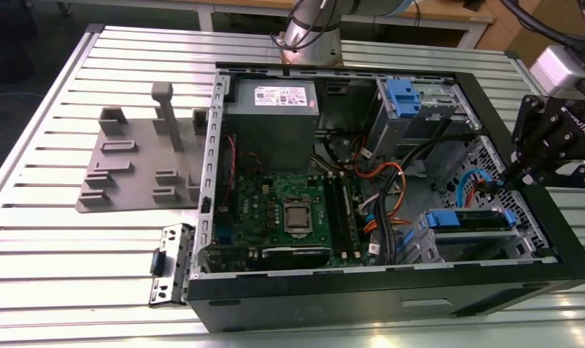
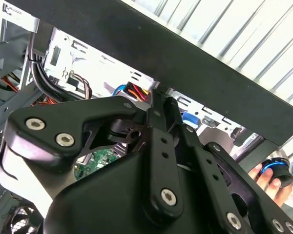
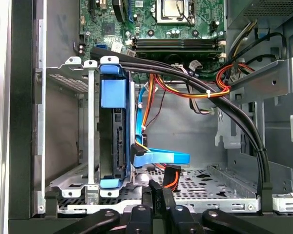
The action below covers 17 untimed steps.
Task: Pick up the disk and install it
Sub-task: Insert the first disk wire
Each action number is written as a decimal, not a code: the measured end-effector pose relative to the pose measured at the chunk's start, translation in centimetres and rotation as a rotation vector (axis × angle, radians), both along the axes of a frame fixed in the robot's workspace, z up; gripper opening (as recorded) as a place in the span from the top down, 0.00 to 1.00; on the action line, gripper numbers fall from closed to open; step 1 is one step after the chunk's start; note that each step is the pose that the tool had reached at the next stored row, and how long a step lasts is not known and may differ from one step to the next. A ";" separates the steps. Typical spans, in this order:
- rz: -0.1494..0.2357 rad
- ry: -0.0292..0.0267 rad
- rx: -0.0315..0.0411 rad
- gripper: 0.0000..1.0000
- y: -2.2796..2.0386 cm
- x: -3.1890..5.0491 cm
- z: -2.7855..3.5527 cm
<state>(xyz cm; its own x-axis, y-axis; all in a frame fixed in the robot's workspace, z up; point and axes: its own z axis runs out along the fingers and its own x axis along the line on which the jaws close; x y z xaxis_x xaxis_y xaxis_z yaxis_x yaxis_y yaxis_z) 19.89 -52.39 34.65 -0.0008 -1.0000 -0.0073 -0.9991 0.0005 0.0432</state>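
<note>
Disk (image 3: 113, 141) in blue caddy, upright in metal drive cage (image 3: 68, 126).

blk pincer (image 2: 158, 105), silver screws

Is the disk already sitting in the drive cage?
Yes, in the first wrist view the disk in its blue caddy stands on edge inside the metal drive cage, and the gripper most likely holds something else.

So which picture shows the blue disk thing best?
The first wrist view: the disk stands on edge in its metal cage, blue frame facing the camera. The exterior view shows it smaller, from above. The second wrist view shows mostly the claw.
</note>
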 end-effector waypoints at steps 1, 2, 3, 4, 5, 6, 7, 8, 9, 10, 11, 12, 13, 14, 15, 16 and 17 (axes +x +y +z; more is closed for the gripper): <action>0.000 -0.0002 -0.0001 0.80 0.00 0.00 0.20; 0.000 -0.0005 -0.0004 0.80 0.01 -0.02 0.40; 0.000 -0.0008 -0.0002 0.80 0.00 -0.05 0.52; 0.000 -0.0010 -0.0001 0.80 0.00 -0.06 0.53; 0.000 -0.0010 0.0001 0.80 0.00 -0.10 0.52; 0.000 -0.0010 0.0000 0.80 -0.01 -0.16 0.53; 0.000 -0.0010 -0.0002 0.80 -0.03 -0.20 0.54; 0.000 -0.0011 -0.0002 0.81 -0.06 -0.28 0.54; 0.000 -0.0011 -0.0004 0.81 -0.11 -0.35 0.55; 0.000 -0.0011 -0.0006 0.81 -0.20 -0.40 0.55; 0.000 -0.0011 -0.0003 0.81 -0.29 -0.44 0.54; 0.000 -0.0010 -0.0002 0.81 -0.43 -0.47 0.53; 0.000 -0.0010 -0.0002 0.81 -0.64 -0.49 0.53; 0.000 -0.0011 -0.0002 0.81 -0.92 -0.51 0.53; 0.000 -0.0010 -0.0003 0.81 -1.24 -0.54 0.53; 0.000 -0.0011 -0.0003 0.81 -1.61 -0.56 0.53; 0.000 -0.0011 -0.0003 0.81 -1.94 -0.58 0.53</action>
